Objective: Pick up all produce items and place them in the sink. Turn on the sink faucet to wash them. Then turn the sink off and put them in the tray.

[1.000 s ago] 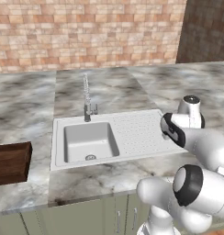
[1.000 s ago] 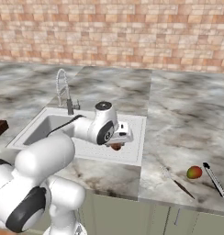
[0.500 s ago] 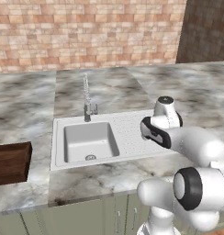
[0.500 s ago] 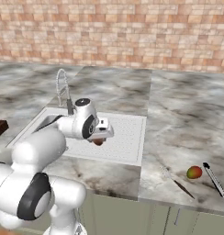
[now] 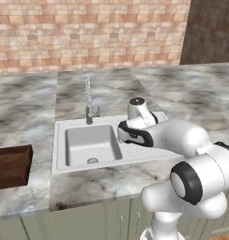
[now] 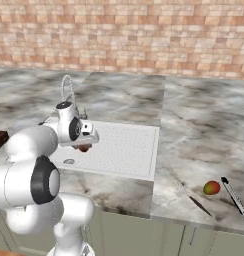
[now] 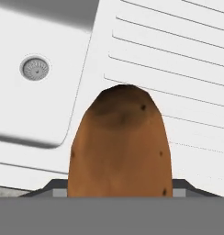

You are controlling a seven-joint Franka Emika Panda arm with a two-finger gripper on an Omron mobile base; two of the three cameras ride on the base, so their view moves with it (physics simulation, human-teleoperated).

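Both base views looked forward and down from behind the arm, sharing the sink (image 5: 64, 159) (image 6: 124, 150); the hand view looked close down at its basin edge.

- Every view is bright and evenly lit, with flat rendered light and no visible lamp.
- The sink (image 5: 83, 146) basin shows soft grey shading on its inner walls; no hard shadows fall on the marble counter (image 5: 191, 89).
- The brown oval potato (image 7: 119, 144) looms large in the hand view, darker toward its far tip.
- Brick wall (image 6: 124, 35) and counter textures look smeared and low in detail.
- No glare, and straight edges show no bending.
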